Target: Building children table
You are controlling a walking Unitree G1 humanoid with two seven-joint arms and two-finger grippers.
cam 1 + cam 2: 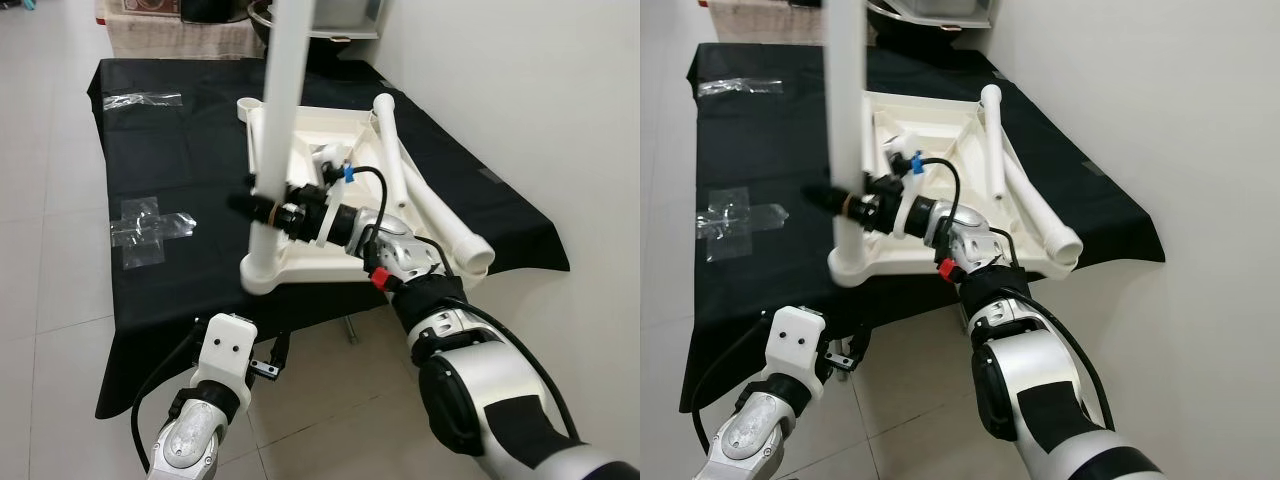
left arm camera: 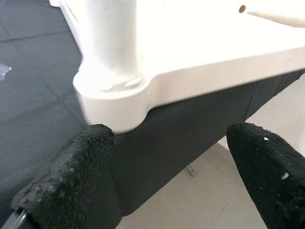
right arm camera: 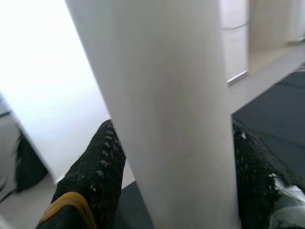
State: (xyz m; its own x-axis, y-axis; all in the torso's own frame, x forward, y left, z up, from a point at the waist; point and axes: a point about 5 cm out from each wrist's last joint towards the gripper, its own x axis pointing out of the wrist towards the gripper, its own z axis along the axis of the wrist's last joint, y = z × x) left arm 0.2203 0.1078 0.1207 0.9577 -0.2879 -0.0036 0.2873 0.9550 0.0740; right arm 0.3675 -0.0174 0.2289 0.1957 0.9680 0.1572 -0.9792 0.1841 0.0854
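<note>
A white plastic table top (image 1: 300,262) lies upside down on a table draped in black cloth (image 1: 170,160). One white leg (image 1: 280,100) stands upright in the socket at its near left corner. My right gripper (image 1: 262,208) is shut on this leg just above the socket; the right wrist view has the leg (image 3: 167,114) between both fingers (image 3: 95,176). Two loose white legs (image 1: 430,205) lie across the top's right side. My left gripper (image 2: 167,167) is open and holds nothing. It is just in front of the cloth's front edge, near that same corner (image 2: 109,95).
Clear tape patches (image 1: 150,225) stick to the cloth on the left. A white wall (image 1: 520,90) runs along the right. Tiled floor (image 1: 50,300) lies to the left and in front. Furniture (image 1: 180,30) stands behind the table's far end.
</note>
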